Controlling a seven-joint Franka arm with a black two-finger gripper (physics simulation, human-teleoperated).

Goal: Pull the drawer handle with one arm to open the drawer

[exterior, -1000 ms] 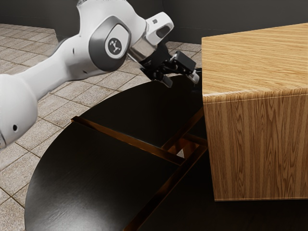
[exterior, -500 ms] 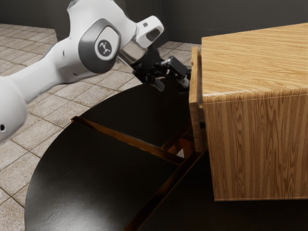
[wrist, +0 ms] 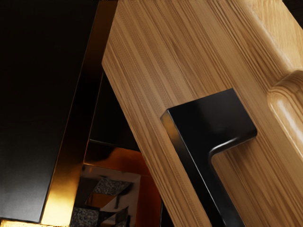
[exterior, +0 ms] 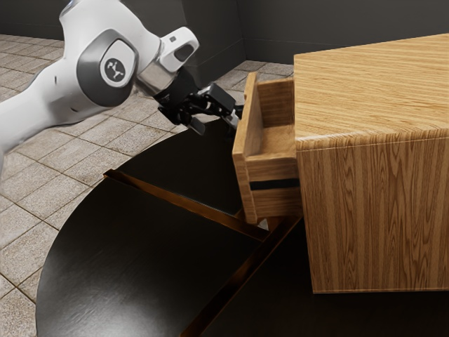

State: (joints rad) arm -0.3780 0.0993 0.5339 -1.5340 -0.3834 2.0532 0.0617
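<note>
At the drawer [exterior: 273,165] front, I'm pulling the black handle [wrist: 208,127] with the gripper; drawer's sticking partly out of the cabinet [exterior: 372,175]; can't tell if gripper's clamping.

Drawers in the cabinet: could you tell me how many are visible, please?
1: the drawer juts from the cabinet's upper front, by the gripper; others may hide on that far face.
</note>
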